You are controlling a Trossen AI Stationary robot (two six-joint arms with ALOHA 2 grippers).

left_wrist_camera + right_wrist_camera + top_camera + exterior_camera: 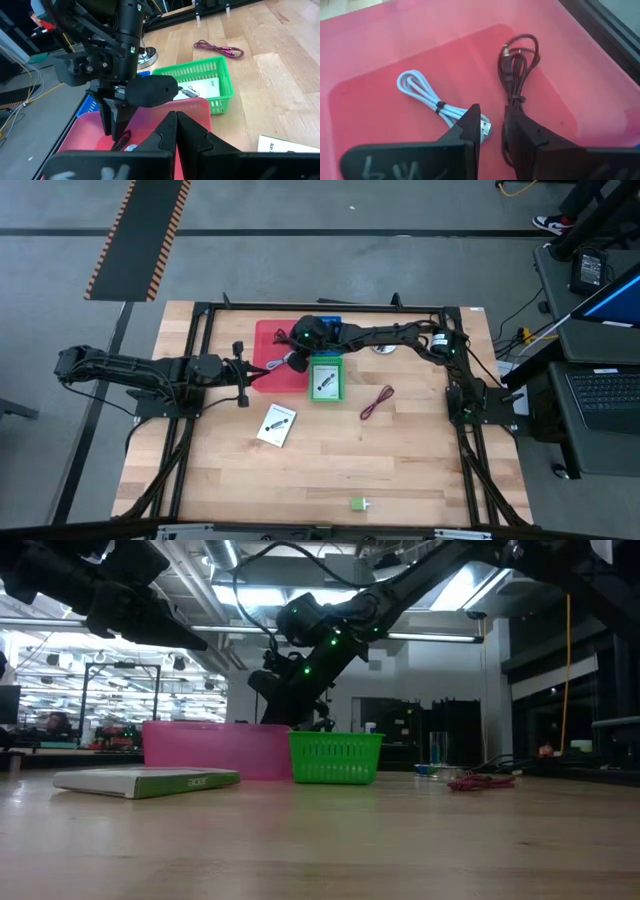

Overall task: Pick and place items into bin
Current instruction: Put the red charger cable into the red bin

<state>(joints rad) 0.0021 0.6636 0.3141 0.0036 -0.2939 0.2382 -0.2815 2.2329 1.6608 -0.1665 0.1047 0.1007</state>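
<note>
A pink bin stands at the far middle of the table. On its floor lie a coiled grey-blue cable and a coiled black cable. My right gripper reaches down into the bin, open, with the black cable's near end beside one finger. A white card lies flat on the table, and another sits in a green basket. A dark red cable and a small green block also lie on the table. My left gripper waits shut beside the bin's left side. My right gripper comes slanting down from the table's right side over the black cable's near end. A strand runs along the inner side of one finger. The cable lies on the bin's floor. I cannot tell whether the finger touches it.
The green basket stands right of the bin, touching or almost touching it. A round silver disc and a blue thing sit at the far edge. A black frame borders the table on both sides.
</note>
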